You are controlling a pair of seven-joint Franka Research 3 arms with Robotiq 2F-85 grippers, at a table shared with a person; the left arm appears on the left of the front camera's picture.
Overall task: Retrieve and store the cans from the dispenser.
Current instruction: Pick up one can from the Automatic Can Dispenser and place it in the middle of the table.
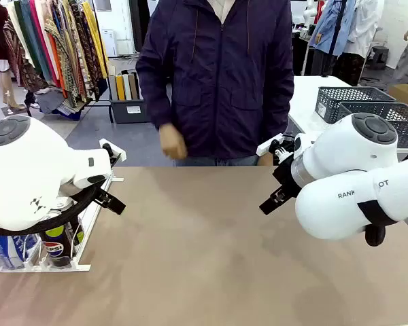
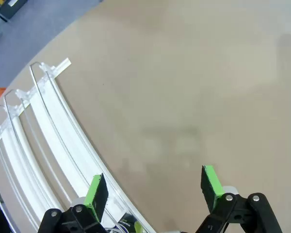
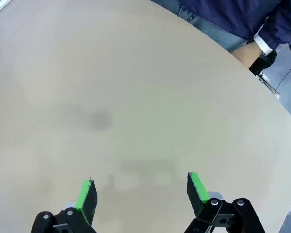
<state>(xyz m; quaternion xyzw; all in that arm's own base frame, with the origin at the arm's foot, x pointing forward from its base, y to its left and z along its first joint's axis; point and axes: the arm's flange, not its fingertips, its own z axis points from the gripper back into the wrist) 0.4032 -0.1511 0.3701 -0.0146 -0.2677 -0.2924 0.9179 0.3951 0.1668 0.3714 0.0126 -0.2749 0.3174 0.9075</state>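
At the far left of the front view I see the dispenser (image 1: 90, 216), a flat white rack of long rails lying on the table (image 1: 204, 258) near its left edge. The cans (image 1: 54, 248) stand at its near end, behind the low lip. I can count three: one blue with white lettering and two dark with a green-yellow band. My left arm (image 1: 27, 176) hangs over them and hides the rest. On the left wrist camera at least three lanes curve away. The left claw (image 2: 153, 187) is spread wide with nothing in it, one green pad over the outer rail and the other over bare table.

In the middle a person (image 1: 221, 75) in a dark jacket stands at the far edge, one hand (image 1: 171, 142) loosely closed.

The right claw (image 3: 140, 191) is also wide open and empty over bare table. Two dark lattice baskets (image 1: 360, 102) sit behind it, off the table.
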